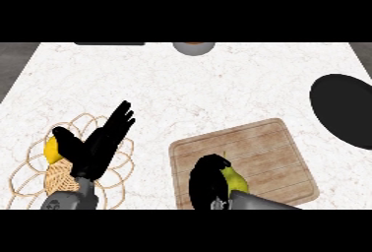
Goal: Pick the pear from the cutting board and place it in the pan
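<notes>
Right hand (209,179) is on the pear (235,180), fingers curled down over its left side. Looks like a grasp closing or closed, but can't see the thumb side, so contact all round is unconfirmed. Pear sits on the cutting board (254,142), near the front edge, stem end pointing away from the robot. Not lifted yet as far as I can judge.

Pan (343,108) is the dark oval at far right, partly out of view, well apart from the board.

Left hand (102,142) is open, fingers straight and up, resting over a woven wire mat (29,172) w/ a yellow fruit (52,149) beside it. Not involved.

Risks from here:
- Pear is tapered and smooth-looking; if fingers wrap only one side it could roll or squirt out on lift.
- Hand hides most of the pear, so grasp quality is hard to check.
- Carry path to pan is long and to the right; a low lift could drag it across the board rim.
- Pan's edge is cut off in view, so release pt is uncertain. Could land on the rim or short of it.

Grey bowl (193,47) at the back is clear of the path.
</notes>
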Controlling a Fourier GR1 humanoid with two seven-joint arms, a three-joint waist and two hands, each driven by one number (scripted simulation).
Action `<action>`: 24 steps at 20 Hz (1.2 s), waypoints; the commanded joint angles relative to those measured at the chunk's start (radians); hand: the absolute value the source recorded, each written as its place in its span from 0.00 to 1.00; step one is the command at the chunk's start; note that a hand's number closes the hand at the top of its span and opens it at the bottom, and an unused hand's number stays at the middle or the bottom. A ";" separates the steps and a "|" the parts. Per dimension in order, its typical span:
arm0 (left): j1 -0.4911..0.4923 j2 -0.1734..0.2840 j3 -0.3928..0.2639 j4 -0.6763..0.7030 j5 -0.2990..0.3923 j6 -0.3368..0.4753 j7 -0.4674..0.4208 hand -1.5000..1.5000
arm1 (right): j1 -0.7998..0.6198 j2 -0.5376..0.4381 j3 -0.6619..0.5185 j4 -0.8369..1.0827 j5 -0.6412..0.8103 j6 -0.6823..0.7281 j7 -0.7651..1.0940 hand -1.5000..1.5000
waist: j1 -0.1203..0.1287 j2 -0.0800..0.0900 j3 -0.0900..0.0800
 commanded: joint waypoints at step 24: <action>0.059 -0.009 0.011 -0.028 -0.008 0.011 0.006 0.50 | 0.226 0.148 -0.821 -0.141 0.243 -1.085 0.550 1.00 | -0.030 0.006 0.001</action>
